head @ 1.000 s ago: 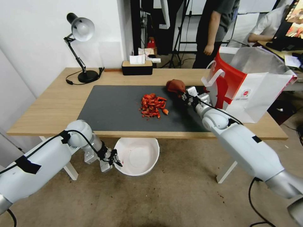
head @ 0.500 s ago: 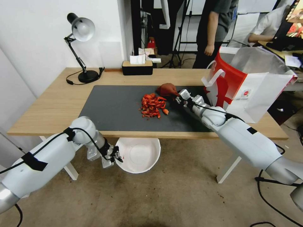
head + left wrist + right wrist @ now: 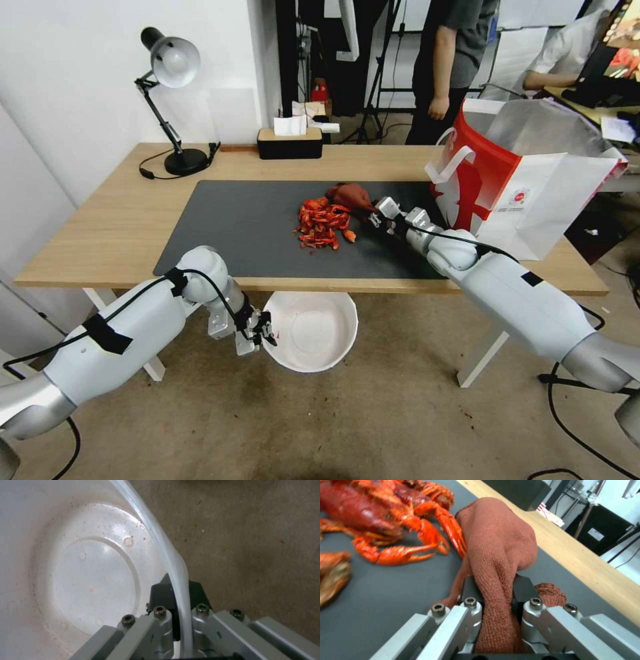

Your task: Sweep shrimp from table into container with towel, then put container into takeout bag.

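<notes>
Speckled brown concrete floor (image 3: 373, 427) up front, and just off the near edge of the tabletop hangs the round white plastic container (image 3: 311, 331), smooth-walled, glossy inside, with faint reddish specks on its base. Left gripper (image 3: 265, 331) has it by the rim: the left wrist view shows the thin translucent lip pinched between the black pads (image 3: 160, 593), jaws narrow on that edge. Container sits below the long light wooden table (image 3: 120, 220), under its near edge, roughly at the middle.

Up on the tabletop, a large matte dark grey mat (image 3: 240, 230) covers the centre. Glossy red-orange crayfish (image 3: 323, 222), curled and spiky-legged, lie heaped in the middle of the mat. Right gripper (image 3: 374, 215) reaches in low from the right, jaws clamped tight on the rust-red knitted towel (image 3: 350, 195), a soft bunched lump touching the far right side of the heap. Close up, the towel's coarse weave bulges out between the fingers.

Toward the right end of the tabletop stands the white paper takeout bag (image 3: 533, 200), red side panel, loop handles, silvery lining, mouth open. At the far edge, a black desk lamp (image 3: 170, 100) and a dark tissue box (image 3: 290, 142).
</notes>
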Robot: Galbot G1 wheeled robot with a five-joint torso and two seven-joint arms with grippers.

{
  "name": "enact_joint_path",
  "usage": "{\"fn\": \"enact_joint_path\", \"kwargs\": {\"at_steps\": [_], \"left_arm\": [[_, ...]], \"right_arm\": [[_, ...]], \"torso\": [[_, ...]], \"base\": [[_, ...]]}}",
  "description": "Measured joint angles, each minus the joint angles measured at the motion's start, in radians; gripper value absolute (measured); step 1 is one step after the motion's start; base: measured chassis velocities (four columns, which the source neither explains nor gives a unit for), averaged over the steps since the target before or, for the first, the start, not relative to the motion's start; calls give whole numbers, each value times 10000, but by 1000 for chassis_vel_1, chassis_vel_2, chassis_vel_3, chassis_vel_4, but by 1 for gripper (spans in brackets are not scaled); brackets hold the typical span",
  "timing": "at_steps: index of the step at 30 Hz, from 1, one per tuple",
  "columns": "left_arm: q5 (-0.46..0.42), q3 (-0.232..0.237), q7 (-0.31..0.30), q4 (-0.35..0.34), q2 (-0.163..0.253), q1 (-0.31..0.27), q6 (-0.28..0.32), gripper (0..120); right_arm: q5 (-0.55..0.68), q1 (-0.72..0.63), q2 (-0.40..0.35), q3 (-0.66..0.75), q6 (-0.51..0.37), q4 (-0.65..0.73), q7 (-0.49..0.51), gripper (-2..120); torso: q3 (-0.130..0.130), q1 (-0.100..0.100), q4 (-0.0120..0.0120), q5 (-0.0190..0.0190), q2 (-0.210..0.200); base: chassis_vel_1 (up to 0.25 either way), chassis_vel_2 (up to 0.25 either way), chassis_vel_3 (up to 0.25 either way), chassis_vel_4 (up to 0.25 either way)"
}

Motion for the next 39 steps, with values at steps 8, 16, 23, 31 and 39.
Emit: {"fn": "enact_joint_path", "kwargs": {"at_steps": [8,16,23,31,39], "left_arm": [[-75,154,-2,187,-124,-214,4,0],[-252,269,-7,293,-184,-314,8,0],[-333,304,2,400,-250,-311,12,0],[-430,316,23,425,-269,-288,15,0],[-463,320,28,689,-374,-387,16,0]], "right_arm": [[75,-337,-336,32,38,478,-284,8],[97,-640,-566,57,96,951,-445,8],[89,-910,-652,98,-100,1376,-331,8],[177,-1291,-1019,223,-412,2038,-56,8],[428,-1710,-1262,426,-701,2643,165,8]], "torso": [[-1,-2,-2,-1,0],[-2,-3,-1,-2,2],[-2,-3,0,-3,3],[-1,-3,3,0,3],[0,-2,-5,-2,2]], "base": [[0,0,0,0],[0,0,0,0],[0,0,0,0],[0,0,0,0],[0,0,0,0]]}}
